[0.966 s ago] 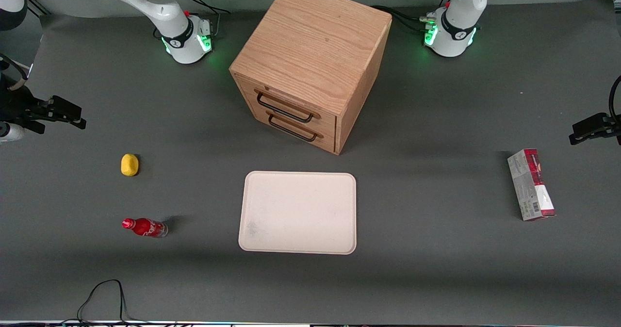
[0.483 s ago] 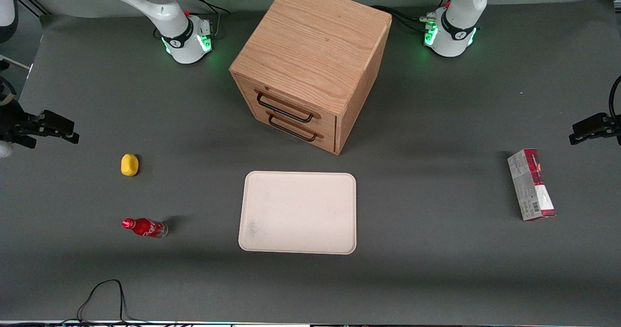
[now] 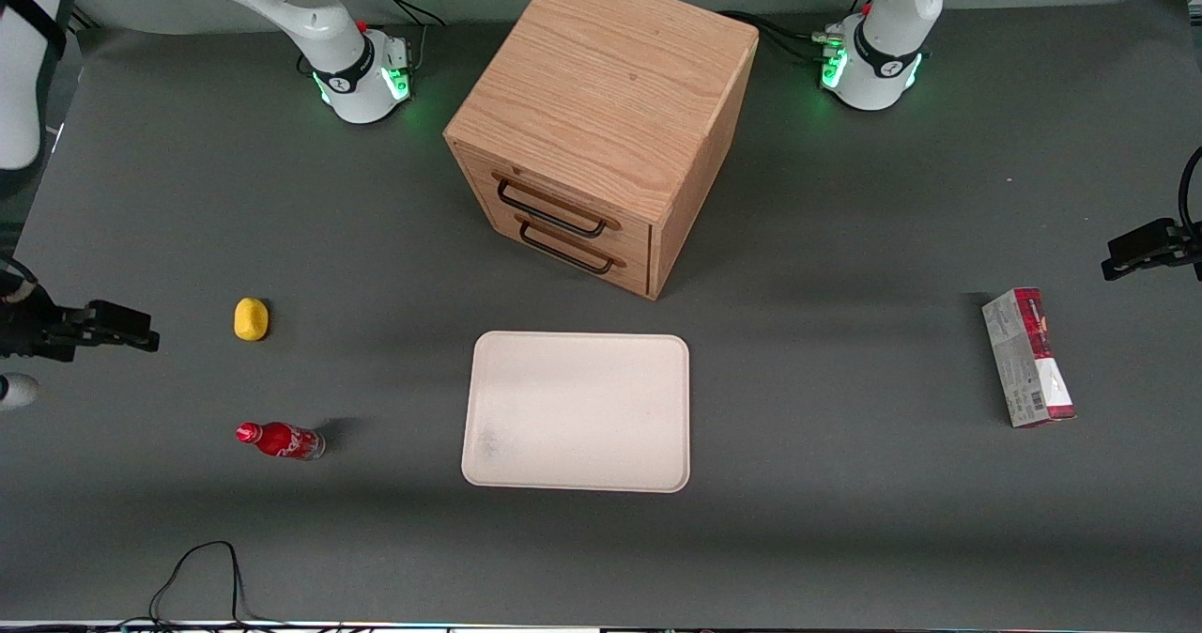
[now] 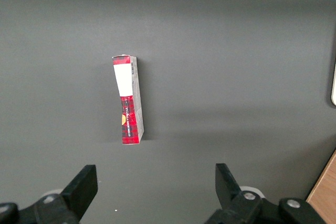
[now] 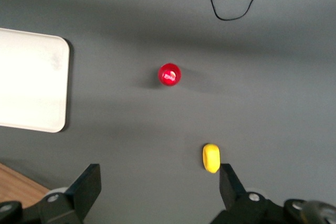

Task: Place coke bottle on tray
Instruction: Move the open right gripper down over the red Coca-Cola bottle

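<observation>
Coke bottle (image 3: 279, 440) stands upright on the bench, well apart from the tray (image 3: 577, 411). My tool (image 5: 157, 187) hangs high above with fingers spread wide, empty, ready to descend.

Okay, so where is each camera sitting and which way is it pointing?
Front view: high above the table's near edge, looking down at the drawer cabinet, tray, both arm bases and the gripper.
Right wrist view: looks straight down past its open gripper at the coke bottle and lemon.
Left wrist view: looks down at the carton.
Front and right wrist share bottle, lemon, tray.
</observation>
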